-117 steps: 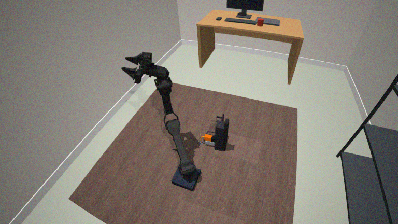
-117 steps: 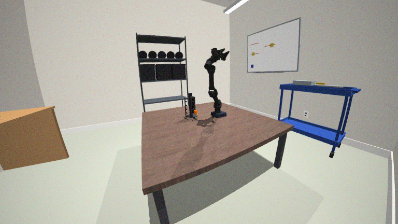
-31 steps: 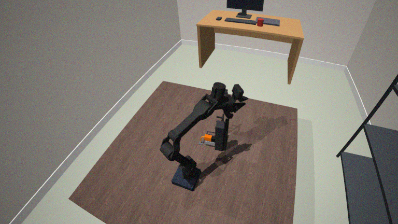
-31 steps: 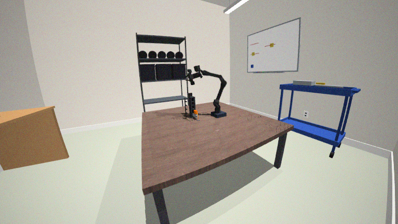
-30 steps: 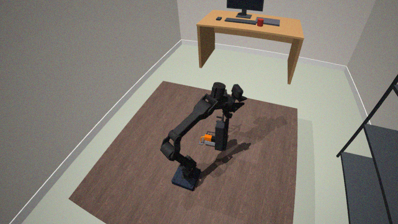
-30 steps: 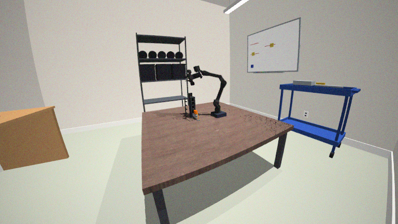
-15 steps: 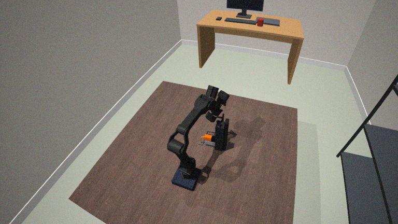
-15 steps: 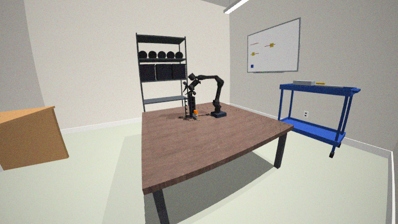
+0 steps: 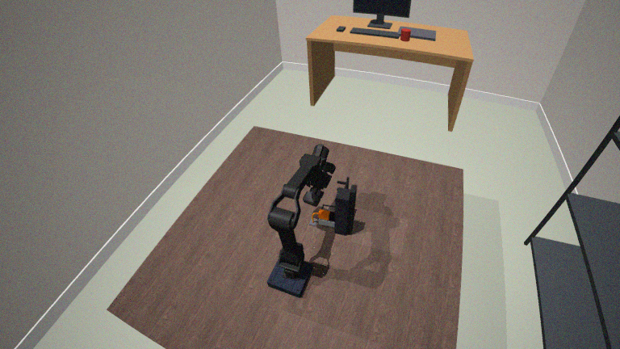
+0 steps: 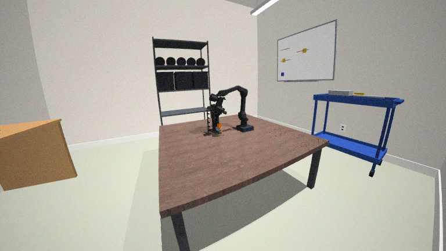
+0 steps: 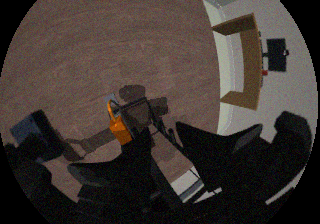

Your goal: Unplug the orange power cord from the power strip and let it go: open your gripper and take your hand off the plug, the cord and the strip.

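The orange plug (image 9: pixel 324 214) (image 10: pixel 219 125) (image 11: pixel 121 133) sits low beside a dark upright block (image 9: pixel 345 210). I see no orange cord leading away from the block. A pale grey bar (image 9: pixel 326 223) lies just below the plug. I cannot tell which part is the power strip, or whether the plug is seated. My gripper (image 11: pixel 162 127) is partly open and empty, fingers apart, above and beside the plug. In the wrist view the plug lies outside the fingers, near the left finger's tip. The fingers partly hide the block there.
The dark block rises close to the gripper, with thin rods (image 9: pixel 342 182) at its top. The arm's base (image 9: pixel 291 277) stands on the brown table (image 9: pixel 219 244) (image 10: pixel 213 165). A desk (image 9: pixel 438 48), shelving (image 10: pixel 184 111) and a blue cart (image 10: pixel 353 147) stand away from the table.
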Robot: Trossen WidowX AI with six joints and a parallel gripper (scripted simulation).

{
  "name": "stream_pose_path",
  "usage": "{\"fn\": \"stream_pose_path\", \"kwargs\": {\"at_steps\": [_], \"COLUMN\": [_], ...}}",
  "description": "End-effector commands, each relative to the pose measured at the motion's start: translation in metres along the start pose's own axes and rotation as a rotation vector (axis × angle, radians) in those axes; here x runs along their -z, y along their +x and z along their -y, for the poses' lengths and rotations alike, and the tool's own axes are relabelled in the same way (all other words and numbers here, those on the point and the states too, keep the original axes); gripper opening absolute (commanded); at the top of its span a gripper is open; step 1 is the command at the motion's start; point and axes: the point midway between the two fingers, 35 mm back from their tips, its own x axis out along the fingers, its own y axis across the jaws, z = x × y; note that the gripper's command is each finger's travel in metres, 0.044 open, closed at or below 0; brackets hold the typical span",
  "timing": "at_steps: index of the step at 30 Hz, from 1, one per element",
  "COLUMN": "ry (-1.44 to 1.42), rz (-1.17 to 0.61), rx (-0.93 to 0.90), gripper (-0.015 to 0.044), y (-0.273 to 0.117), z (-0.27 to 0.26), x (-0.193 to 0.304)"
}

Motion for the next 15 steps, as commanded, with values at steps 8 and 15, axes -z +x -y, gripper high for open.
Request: {"fn": "stream_pose_path", "kwargs": {"at_steps": [8,15], "ry": [-0.2,-0.2], "rz": [0.055,0.055], "rx": [-0.346,-0.346], "gripper": [0.016,0.016], "y": [0.041,0.042], "z": [-0.071,-0.068], "x": [-0.02,-0.014]}}
